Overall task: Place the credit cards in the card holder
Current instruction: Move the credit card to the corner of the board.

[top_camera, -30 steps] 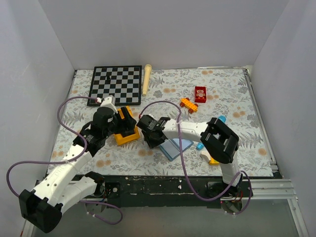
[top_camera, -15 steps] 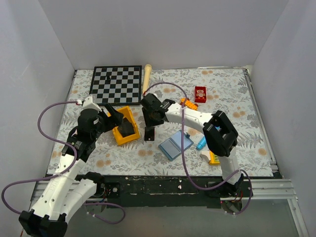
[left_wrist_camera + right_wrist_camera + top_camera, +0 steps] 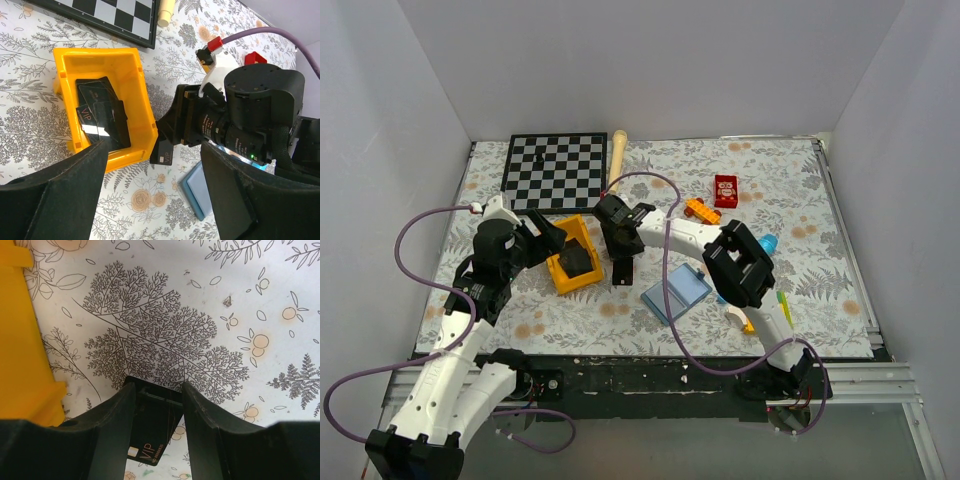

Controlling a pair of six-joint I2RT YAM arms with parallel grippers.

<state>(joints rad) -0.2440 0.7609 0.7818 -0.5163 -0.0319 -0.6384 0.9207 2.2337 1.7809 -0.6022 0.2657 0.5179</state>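
Observation:
My right gripper is part open over a black credit card. The card, marked VIP, lies just right of a yellow bin. More black cards lie inside that bin. The slate-blue card holder lies flat on the table, to the right of the loose card. My left gripper is open and empty, above the bin's left side. In the left wrist view I see the loose card and the holder.
A chessboard and a wooden stick lie at the back left. A red box and an orange toy lie at the back right. A blue tube toy shows behind the right arm.
My left gripper has drawn back to the left from over the bin. My right gripper has swung away from the card holder toward the bin, and a black card now lies beneath it.

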